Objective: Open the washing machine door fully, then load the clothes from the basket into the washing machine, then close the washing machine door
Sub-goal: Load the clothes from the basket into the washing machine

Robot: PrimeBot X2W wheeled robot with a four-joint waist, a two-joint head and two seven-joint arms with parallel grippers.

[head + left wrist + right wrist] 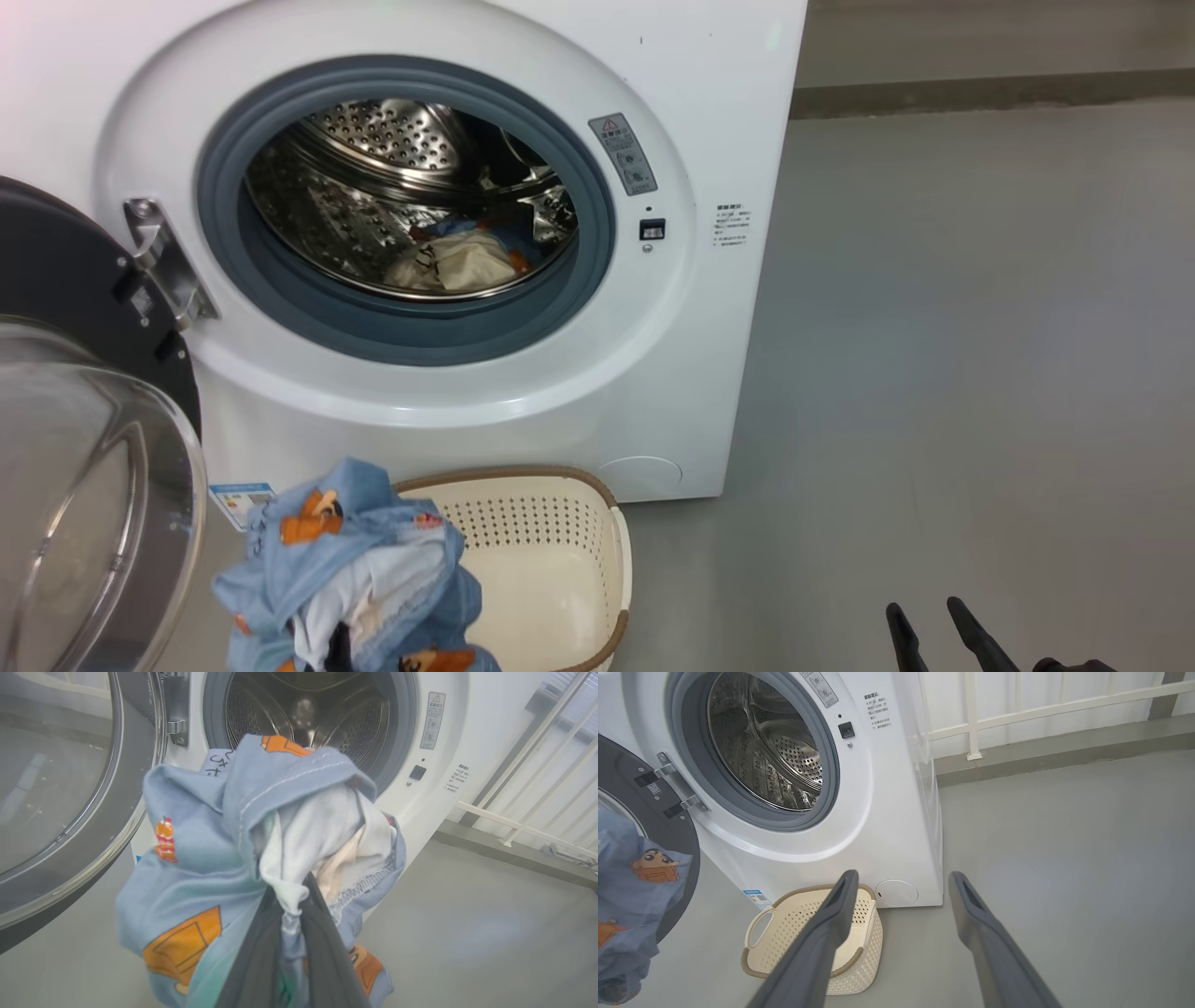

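At twelve o'clock from the left gripper (294,896), clamped on the garment (201,826), lies the drum (308,714). The right gripper (901,875) hangs spread

There is one washing machine (523,392) with one door (84,280), and one basket (597,495). Two garments can be counted: one light blue garment (355,541) and one cream garment (462,261). There are two end effectors, the left end effector (294,896) and the right end effector (901,882).
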